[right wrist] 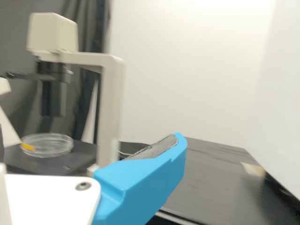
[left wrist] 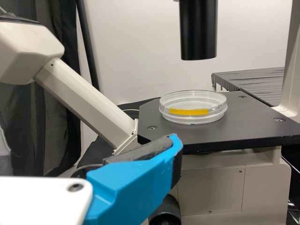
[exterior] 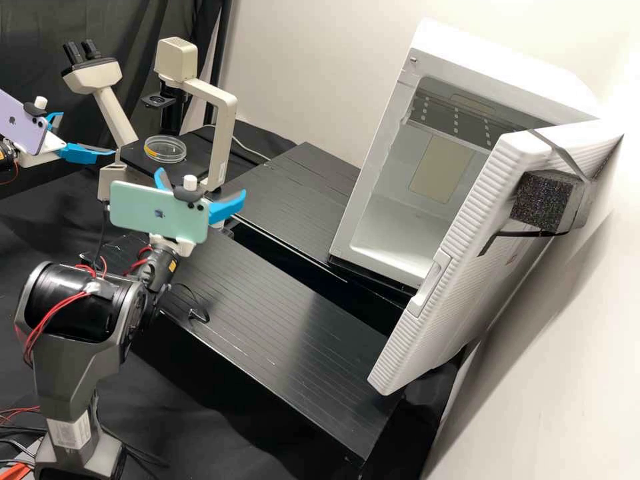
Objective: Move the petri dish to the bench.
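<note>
Near the microscope's left side stands my left gripper point(exterior: 87, 135), open, its fingers apart and nothing between them. My right gripper point(exterior: 202, 185), also open and empty, is in front of the microscope. The clear petri dish point(exterior: 165, 149), with a yellow strip on its side, lies flat on the black microscope stage point(exterior: 131, 159). In the left wrist view the dish point(left wrist: 192, 107) sits beyond a blue finger of my left gripper point(left wrist: 133, 180). In the right wrist view the dish point(right wrist: 47, 145) is farther off than my right gripper point(right wrist: 140, 180). Neither gripper touches it.
The microscope's upright arm point(exterior: 220, 143) rises beside the dish, with its black condenser tube point(left wrist: 198, 30) overhead. Black slatted bench tops point(exterior: 267, 307) extend to the right. A white incubator point(exterior: 407, 200) stands at the back right, its door point(exterior: 460, 260) swung open.
</note>
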{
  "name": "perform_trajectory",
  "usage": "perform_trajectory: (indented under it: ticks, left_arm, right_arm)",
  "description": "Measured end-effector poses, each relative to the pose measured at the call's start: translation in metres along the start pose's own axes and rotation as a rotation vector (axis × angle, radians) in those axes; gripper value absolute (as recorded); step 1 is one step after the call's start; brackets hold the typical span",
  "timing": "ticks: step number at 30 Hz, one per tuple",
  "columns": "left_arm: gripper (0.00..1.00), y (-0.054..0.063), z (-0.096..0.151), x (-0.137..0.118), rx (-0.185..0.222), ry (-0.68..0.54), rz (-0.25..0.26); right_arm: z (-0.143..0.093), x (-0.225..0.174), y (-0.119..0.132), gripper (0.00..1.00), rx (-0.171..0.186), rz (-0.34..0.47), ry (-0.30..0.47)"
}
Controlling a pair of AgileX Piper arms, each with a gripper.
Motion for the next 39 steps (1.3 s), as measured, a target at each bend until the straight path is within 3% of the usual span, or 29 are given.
perform_trajectory:
  ticks: [5, 17, 26, 31, 39]
  left_arm:
    - [1.00, 0.000, 0.000, 0.000, 0.000, 0.000, 0.000]
    - [1.00, 0.000, 0.000, 0.000, 0.000, 0.000, 0.000]
    - [1.00, 0.000, 0.000, 0.000, 0.000, 0.000, 0.000]
    - [1.00, 0.000, 0.000, 0.000, 0.000, 0.000, 0.000]
    - [1.00, 0.000, 0.000, 0.000, 0.000, 0.000, 0.000]
  right_arm:
    - [-0.022, 0.023, -0.013, 1.00, 0.020, -0.040, 0.054]
    - [-0.044, 0.083, -0.055, 1.00, 0.043, -0.159, 0.076]
    - [-0.050, 0.122, -0.085, 1.00, 0.056, -0.226, 0.032]
    - [-0.053, 0.143, -0.088, 1.00, 0.061, -0.206, 0.016]
    - [-0.053, 0.171, -0.101, 1.00, 0.000, -0.204, -0.021]
